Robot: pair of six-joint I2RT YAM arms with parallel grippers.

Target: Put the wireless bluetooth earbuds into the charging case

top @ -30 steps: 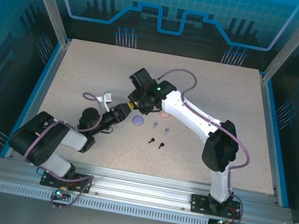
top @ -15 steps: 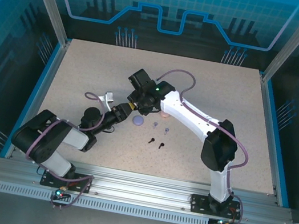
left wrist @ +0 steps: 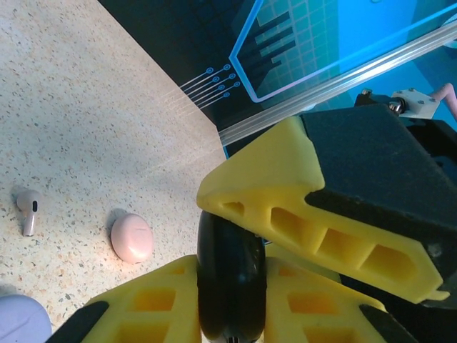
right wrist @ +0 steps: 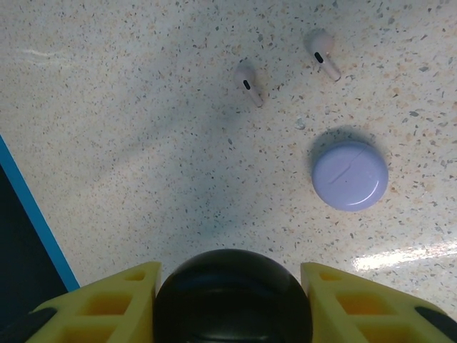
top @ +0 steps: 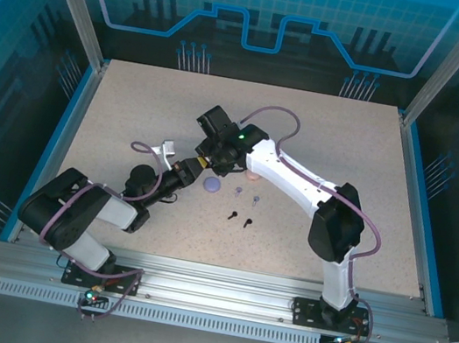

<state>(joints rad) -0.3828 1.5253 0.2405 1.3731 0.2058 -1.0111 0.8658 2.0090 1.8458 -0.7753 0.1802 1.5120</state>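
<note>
Above the speckled desk [top: 351, 140], at mid-frame in the top view, the left tool [left wrist: 230, 286] and the right tool [right wrist: 232, 286] both clamp a glossy black case [left wrist: 230, 250]. It is seen edge-on with its bottom cut off, and I cannot tell if it is open. A purple case [right wrist: 350, 175] lies right of centre in the right wrist view and a pink case [left wrist: 132, 237] lower left in the left wrist view. Loose on the desk are stemmed white earbuds [right wrist: 248, 82] at upper centre, with purple earbuds [top: 255, 199] and black earbuds [top: 247, 223] just below centre, tiny and blurred.
</note>
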